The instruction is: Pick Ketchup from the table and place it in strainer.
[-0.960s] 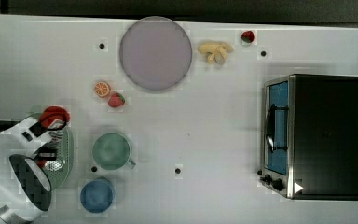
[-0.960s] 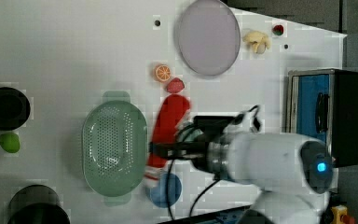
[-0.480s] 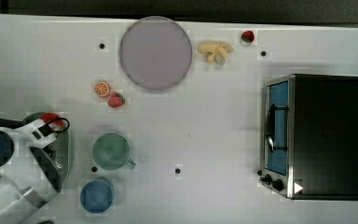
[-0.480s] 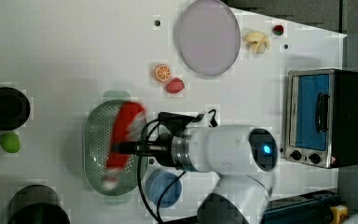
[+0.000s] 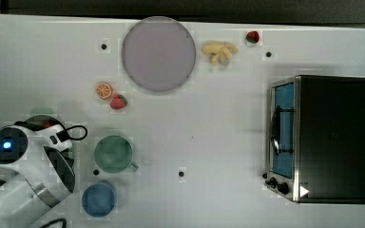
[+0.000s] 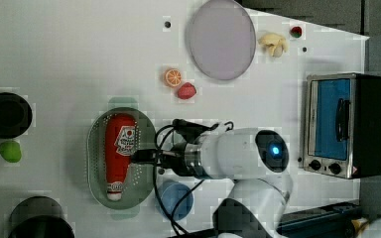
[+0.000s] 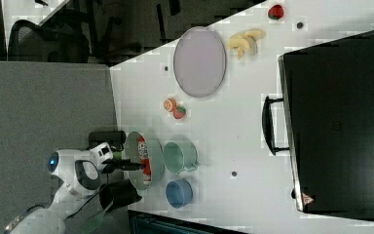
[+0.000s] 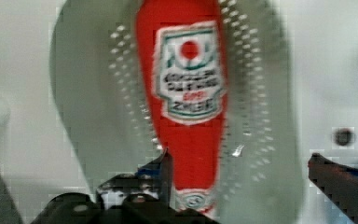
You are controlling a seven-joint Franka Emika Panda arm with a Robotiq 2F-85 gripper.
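We saw that the ketchup bottle (image 6: 119,151) had left the gripper (image 6: 141,156) and lay flat inside the strainer (image 6: 95,163). A moment before, the left view showed the bottle in the grip of the fingers, at the edge of the strainer and then above its floor. Now it rested on the dotted bottom along the strainer's length, its label facing up. In the wrist view the bottle (image 8: 190,93) lay between the two fingers (image 8: 165,170), which stood wide apart and did not press on it; one finger was close to the bottle's side, the other well apart from it. So the gripper was released and held nothing.

In the right view the bottle (image 7: 143,158) was also inside the strainer (image 7: 157,161), just beside the green mug (image 7: 179,157). The blue cup (image 6: 176,198), the orange slice (image 6: 172,77) and the strawberry (image 6: 186,91) were on the table, apart from the strainer. In the top view the arm (image 5: 26,164) covered most of the strainer.

We judged that the task was almost done: the bottle was in the right place and free. What remained, in our opinion, was to lift the gripper away without touching the bottle or the strainer wall.
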